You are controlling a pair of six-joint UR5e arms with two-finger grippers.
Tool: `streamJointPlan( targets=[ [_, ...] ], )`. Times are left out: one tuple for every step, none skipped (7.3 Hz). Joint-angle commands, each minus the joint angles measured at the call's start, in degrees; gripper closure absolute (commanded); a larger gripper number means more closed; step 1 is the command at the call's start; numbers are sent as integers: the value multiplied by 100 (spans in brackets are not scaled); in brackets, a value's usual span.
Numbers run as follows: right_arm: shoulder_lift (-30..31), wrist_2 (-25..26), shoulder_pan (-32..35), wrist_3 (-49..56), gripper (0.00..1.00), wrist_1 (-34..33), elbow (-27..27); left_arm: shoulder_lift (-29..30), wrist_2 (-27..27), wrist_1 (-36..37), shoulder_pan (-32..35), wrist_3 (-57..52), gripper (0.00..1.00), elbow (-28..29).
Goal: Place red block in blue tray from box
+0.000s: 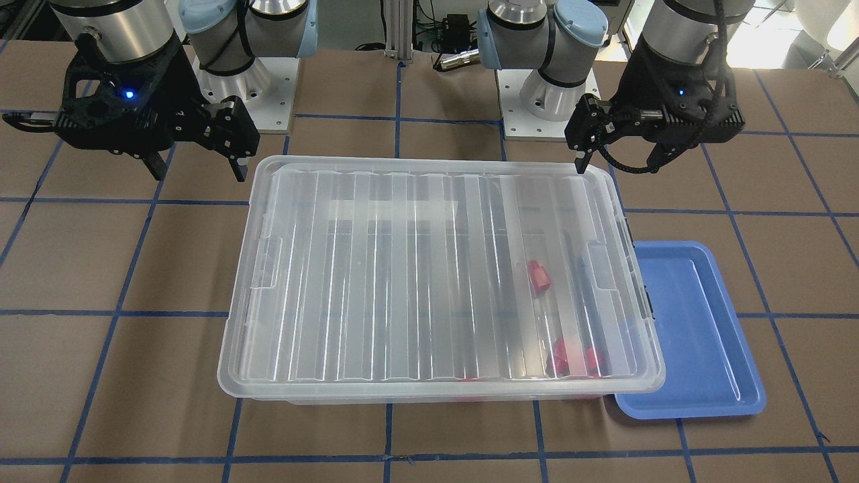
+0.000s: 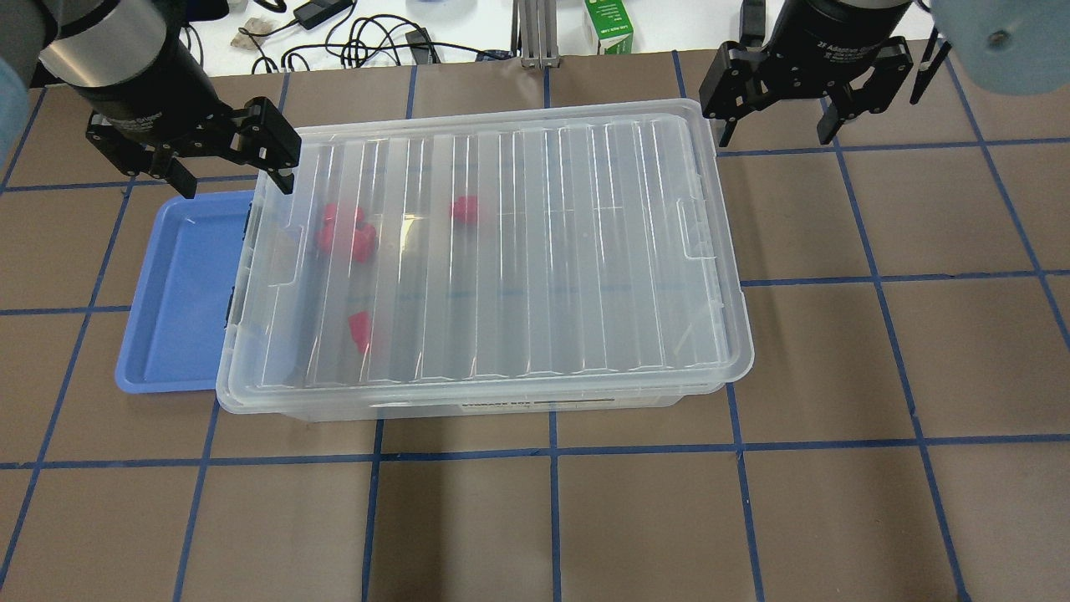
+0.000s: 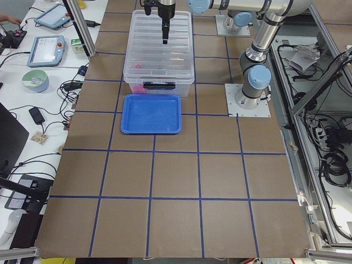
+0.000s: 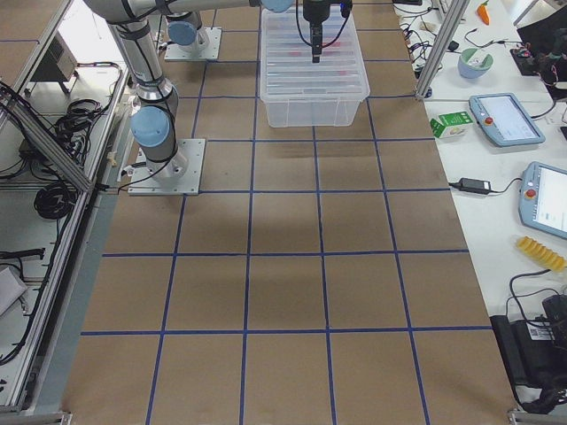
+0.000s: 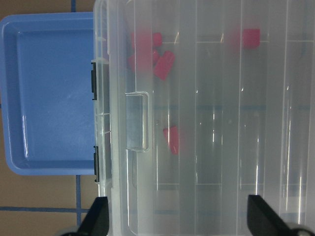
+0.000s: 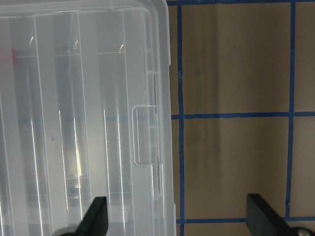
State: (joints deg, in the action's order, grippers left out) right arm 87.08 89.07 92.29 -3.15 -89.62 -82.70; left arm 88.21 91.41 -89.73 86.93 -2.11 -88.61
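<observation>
The clear box (image 2: 518, 408) stands mid-table with its ribbed lid (image 2: 585, 251) on. Several red blocks show through the lid: one alone (image 2: 466, 209), a cluster (image 2: 347, 234) and another alone (image 2: 361, 330). They also show in the left wrist view (image 5: 171, 140). The blue tray (image 2: 180, 284) lies empty against the box's left end, partly under the lid's edge. My left gripper (image 2: 232, 177) is open and empty above the box's far left corner. My right gripper (image 2: 776, 127) is open and empty just past the box's far right corner.
A green carton (image 2: 608, 25) and cables (image 2: 359, 38) lie on the white bench beyond the table's far edge. The two arm bases (image 1: 241, 87) (image 1: 550, 94) stand on the near side of the box. Brown table with blue tape lines (image 2: 552, 443) surrounds the box.
</observation>
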Motion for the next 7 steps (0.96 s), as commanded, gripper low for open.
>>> streamJointPlan(
  targets=[
    [2, -3, 0, -1, 0, -2, 0, 21, -35, 8, -10, 0, 0, 1],
    [-7, -3, -9, -1, 0, -11, 0, 4, -53, 8, -10, 0, 0, -7],
    [-15, -29, -61, 16, 0, -20, 0, 12, -18, -10, -10, 0, 0, 1],
    [-15, -56, -70, 25, 0, -29, -9, 38, -18, -18, -10, 0, 0, 54],
    [-15, -65, -36, -10, 0, -3, -61, 38, -9, -36, -10, 0, 0, 63],
    [-42, -65, -35, 7, 0, -46, -262, 65, -18, -36, -10, 0, 0, 63],
    [-164, -56, -35, 16, 0, -333, -586, 47, -18, -36, -10, 0, 0, 63]
  ],
)
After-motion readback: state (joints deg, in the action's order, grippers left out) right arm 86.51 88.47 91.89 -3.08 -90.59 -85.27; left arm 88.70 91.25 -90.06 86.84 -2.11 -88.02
